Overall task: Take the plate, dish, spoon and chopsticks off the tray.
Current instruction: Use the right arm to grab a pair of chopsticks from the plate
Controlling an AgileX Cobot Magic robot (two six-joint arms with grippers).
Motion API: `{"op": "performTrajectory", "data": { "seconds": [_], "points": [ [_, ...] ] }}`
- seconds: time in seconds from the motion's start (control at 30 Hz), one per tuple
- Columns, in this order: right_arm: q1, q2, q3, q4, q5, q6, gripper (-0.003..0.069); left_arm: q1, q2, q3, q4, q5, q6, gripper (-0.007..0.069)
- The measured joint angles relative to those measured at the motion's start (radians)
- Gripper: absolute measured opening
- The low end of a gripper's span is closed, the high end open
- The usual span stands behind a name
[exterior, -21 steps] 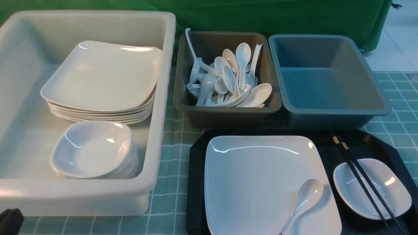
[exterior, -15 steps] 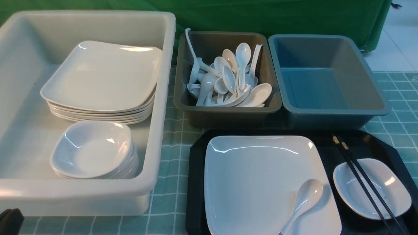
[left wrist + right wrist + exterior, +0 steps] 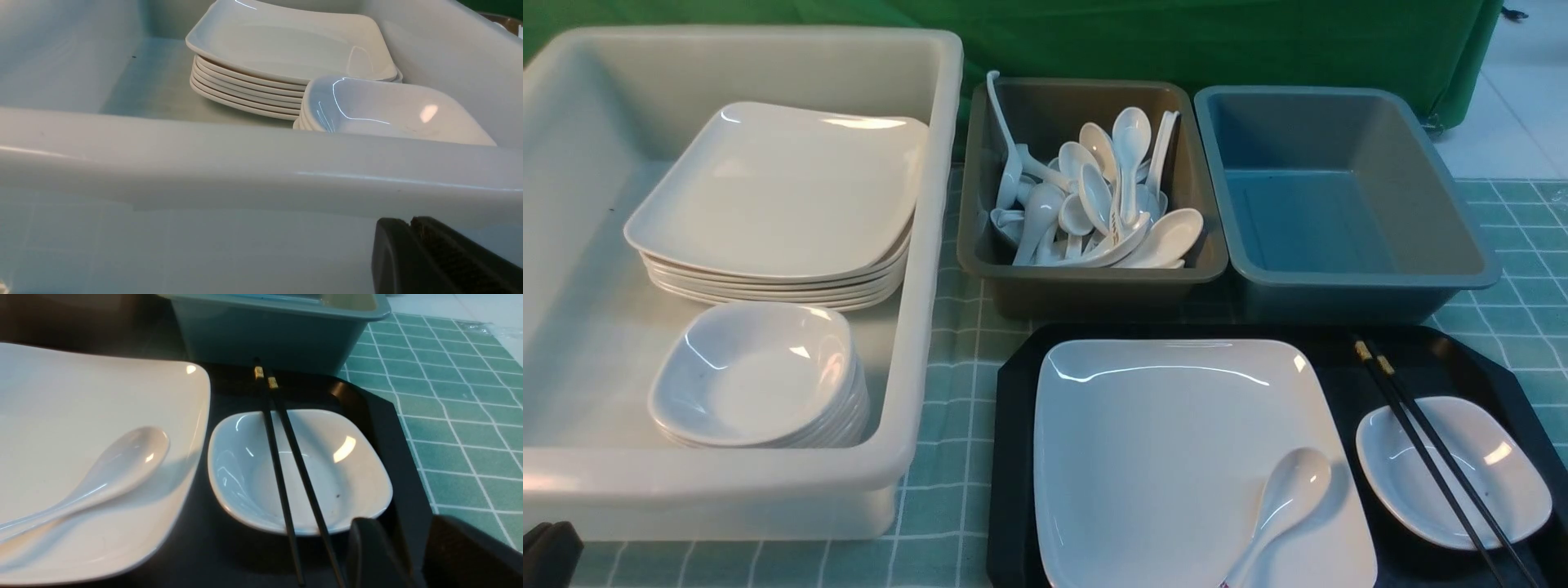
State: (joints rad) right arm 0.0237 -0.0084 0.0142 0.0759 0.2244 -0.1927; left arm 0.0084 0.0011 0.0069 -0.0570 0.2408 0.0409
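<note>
The black tray (image 3: 1013,457) lies at the front right. On it rests the large white plate (image 3: 1168,441), with the white spoon (image 3: 1286,498) lying on the plate's near right corner. To the right sits the small dish (image 3: 1494,490), and the black chopsticks (image 3: 1427,457) lie across it. My right gripper (image 3: 404,528) hovers open just short of the dish's (image 3: 347,477) near corner and beside the chopsticks' (image 3: 274,457) thin ends, with nothing between its fingers. My left gripper (image 3: 410,222) is shut and empty, low in front of the white tub's near wall.
A big white tub (image 3: 931,245) on the left holds a stack of plates (image 3: 776,196) and a stack of dishes (image 3: 756,376). Behind the tray stand a grey bin (image 3: 1086,282) with several spoons and a blue-grey bin (image 3: 1347,282) with nothing inside. A green checked cloth covers the table.
</note>
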Motion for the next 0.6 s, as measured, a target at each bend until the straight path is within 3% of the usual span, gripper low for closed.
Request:
{"op": "performTrajectory", "data": {
  "seconds": [0.17, 0.2, 0.3, 0.4, 0.53, 0.6],
  "points": [
    [0.000, 0.000, 0.000, 0.000, 0.000, 0.000, 0.0242, 0.000, 0.000, 0.000, -0.058, -0.107, -0.034, 0.0017],
    [0.000, 0.000, 0.000, 0.000, 0.000, 0.000, 0.0242, 0.000, 0.000, 0.000, -0.170, -0.186, -0.095, 0.0017],
    [0.000, 0.000, 0.000, 0.000, 0.000, 0.000, 0.0242, 0.000, 0.000, 0.000, -0.349, -0.296, -0.189, 0.0017],
    [0.000, 0.000, 0.000, 0.000, 0.000, 0.000, 0.0242, 0.000, 0.000, 0.000, -0.413, -0.389, -0.239, 0.0017],
    [0.000, 0.000, 0.000, 0.000, 0.000, 0.000, 0.0242, -0.022, 0.015, -0.095, -0.364, -0.257, -0.275, 0.0017],
    [0.000, 0.000, 0.000, 0.000, 0.000, 0.000, 0.0242, -0.050, 0.079, -0.217, -0.295, -0.133, -0.231, 0.0017]
  ]
}}
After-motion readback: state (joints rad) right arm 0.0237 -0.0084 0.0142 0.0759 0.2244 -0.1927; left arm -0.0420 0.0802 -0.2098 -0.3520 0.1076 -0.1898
